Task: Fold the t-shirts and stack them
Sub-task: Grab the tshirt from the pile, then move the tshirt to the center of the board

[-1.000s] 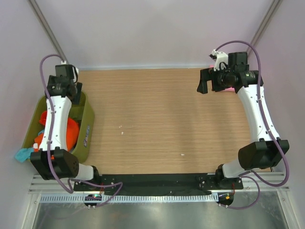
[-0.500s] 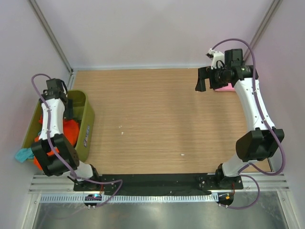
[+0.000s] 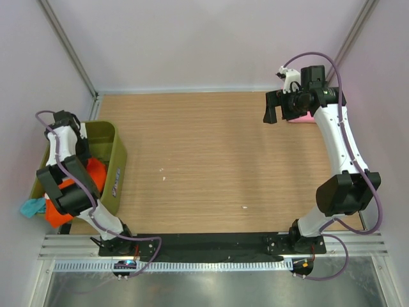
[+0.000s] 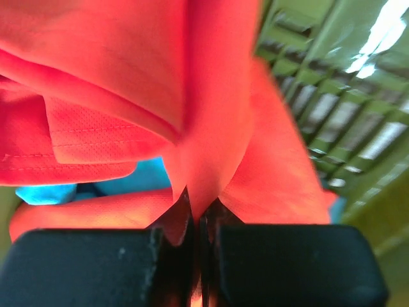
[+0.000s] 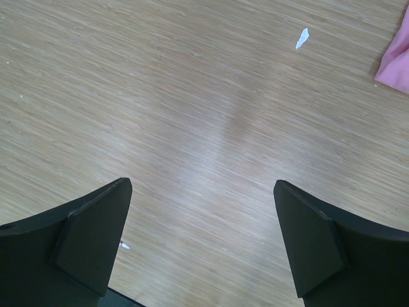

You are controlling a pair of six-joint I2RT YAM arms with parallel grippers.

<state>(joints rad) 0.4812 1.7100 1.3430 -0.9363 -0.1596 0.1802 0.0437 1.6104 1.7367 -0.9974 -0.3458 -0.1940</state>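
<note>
A wood-grain table (image 3: 211, 160) sits inside pale lilac walls (image 3: 211, 45), a ribbed metal rail (image 3: 211, 265) along its near edge and an olive-green tub (image 3: 118, 160) at its left side. In the tub lies the bright orange t-shirt (image 4: 211, 96), crumpled in smooth folds with a teal t-shirt (image 3: 30, 206) spilling over the tub's near-left corner, and the left gripper (image 4: 201, 217) is pinched tight on a fold of the orange cloth. At the far right a flat pale pink t-shirt (image 3: 300, 118) rests on the table beneath the right gripper (image 5: 201, 185), whose fingers are spread wide above bare wood, holding nothing
</note>
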